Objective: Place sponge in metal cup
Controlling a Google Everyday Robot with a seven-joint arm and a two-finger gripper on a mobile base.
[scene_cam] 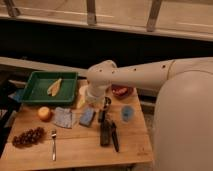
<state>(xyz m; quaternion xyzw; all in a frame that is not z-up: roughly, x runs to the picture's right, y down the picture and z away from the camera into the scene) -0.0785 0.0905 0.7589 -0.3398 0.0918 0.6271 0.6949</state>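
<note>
The sponge (87, 116) is a small thick blue block lying on the wooden table (80, 150), right of a pale grey-blue cloth (64, 117). The metal cup (106, 102) stands just behind and right of the sponge, partly covered by my arm. My white arm (135, 75) reaches in from the right and bends down over the back middle of the table. The gripper (86, 101) hangs at its end, just above and behind the sponge and left of the metal cup. It holds nothing that I can see.
A green tray (37, 92) with a banana peel (54, 86) sits at the back left. An orange (45, 113), grapes (29, 136) and a fork (53, 145) lie at the left. A blue cup (127, 113), red bowl (121, 91) and black tools (106, 132) are to the right.
</note>
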